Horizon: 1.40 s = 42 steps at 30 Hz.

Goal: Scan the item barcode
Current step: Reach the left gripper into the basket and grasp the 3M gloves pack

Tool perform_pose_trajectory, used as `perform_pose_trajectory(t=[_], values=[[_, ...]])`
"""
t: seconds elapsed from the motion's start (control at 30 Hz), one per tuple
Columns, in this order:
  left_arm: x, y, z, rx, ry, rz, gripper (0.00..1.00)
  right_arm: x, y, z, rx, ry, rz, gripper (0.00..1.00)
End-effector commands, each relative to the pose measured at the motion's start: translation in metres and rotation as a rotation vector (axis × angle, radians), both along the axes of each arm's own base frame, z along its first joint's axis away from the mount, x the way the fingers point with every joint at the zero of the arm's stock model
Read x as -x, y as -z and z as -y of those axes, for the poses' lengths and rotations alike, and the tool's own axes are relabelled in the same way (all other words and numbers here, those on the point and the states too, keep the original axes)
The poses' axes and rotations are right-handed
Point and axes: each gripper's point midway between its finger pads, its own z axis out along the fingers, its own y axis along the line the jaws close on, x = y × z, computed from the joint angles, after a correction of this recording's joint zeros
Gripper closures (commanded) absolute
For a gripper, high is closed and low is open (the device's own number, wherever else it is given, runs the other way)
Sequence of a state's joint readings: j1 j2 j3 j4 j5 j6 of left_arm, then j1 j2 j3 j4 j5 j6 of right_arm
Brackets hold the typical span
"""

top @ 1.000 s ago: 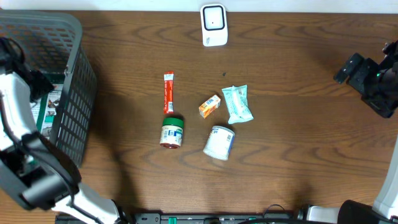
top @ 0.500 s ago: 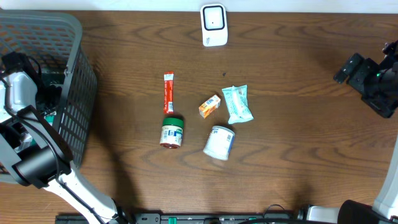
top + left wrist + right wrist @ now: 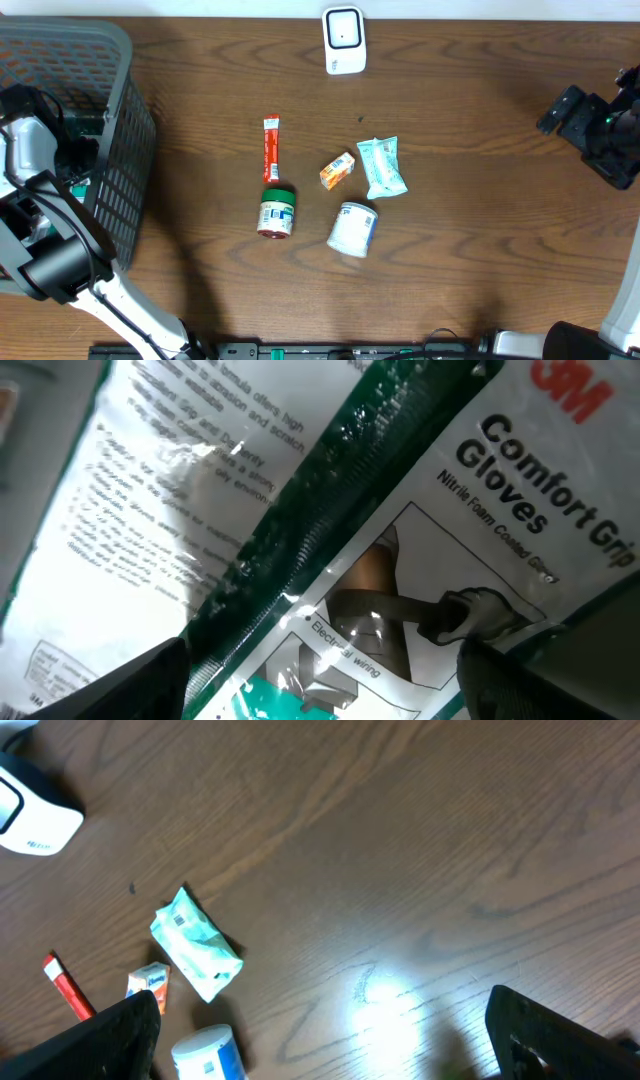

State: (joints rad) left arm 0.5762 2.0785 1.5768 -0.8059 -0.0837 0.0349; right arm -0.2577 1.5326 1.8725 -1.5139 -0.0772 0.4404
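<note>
basket (image 3: 128, 120): gloves pkg (image 3: 420, 550) inside | L end effector (image 3: 320, 695) open, in basket

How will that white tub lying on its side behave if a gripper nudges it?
The white tub lies on its round side on the table, so a nudge would probably make it roll. Its smooth curved wall may slip in a grip unless squeezed squarely. It looks rigid, so it likely won't crumple like the teal packet nearby.

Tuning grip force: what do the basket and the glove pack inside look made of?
Basket: likely moulded grey plastic, matte; open grid wall. Glove pack: seemingly thin glossy printed plastic film; glare streaks and creases show.
</note>
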Motion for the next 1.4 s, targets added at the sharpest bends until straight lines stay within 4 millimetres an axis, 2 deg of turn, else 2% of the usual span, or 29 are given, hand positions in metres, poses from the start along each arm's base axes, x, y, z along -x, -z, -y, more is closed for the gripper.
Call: perform_pose_trajectory(t=[0.0,0.1,0.2,0.37,0.9,1.23,1.37], values=[[-0.006,-0.038,-0.011,-0.065,0.005,0.077,0.14,-0.002,-0.003,0.002,0.005,0.012,0.008,0.01],[-0.008,-0.053,-0.011,-0.084,0.005,0.112,0.14,-0.002,-0.003,0.002,0.005,0.012,0.008,0.01],[-0.007,-0.054,-0.01,-0.079,0.007,0.112,0.13,-0.002,-0.003,0.002,0.005,0.012,0.008,0.01],[-0.011,-0.04,0.013,0.034,0.114,0.13,0.13,-0.002,-0.003,0.002,0.005,0.012,0.008,0.01],[0.009,0.004,0.022,0.115,0.206,-0.019,0.12,-0.002,-0.003,0.002,0.005,0.012,0.008,0.01],[0.015,0.022,0.017,0.111,0.205,-0.077,0.11,-0.002,-0.003,0.002,0.005,0.012,0.008,0.01],[0.021,0.02,-0.002,0.011,0.187,-0.13,0.11,-0.002,-0.003,0.003,0.005,0.013,0.008,0.01]])
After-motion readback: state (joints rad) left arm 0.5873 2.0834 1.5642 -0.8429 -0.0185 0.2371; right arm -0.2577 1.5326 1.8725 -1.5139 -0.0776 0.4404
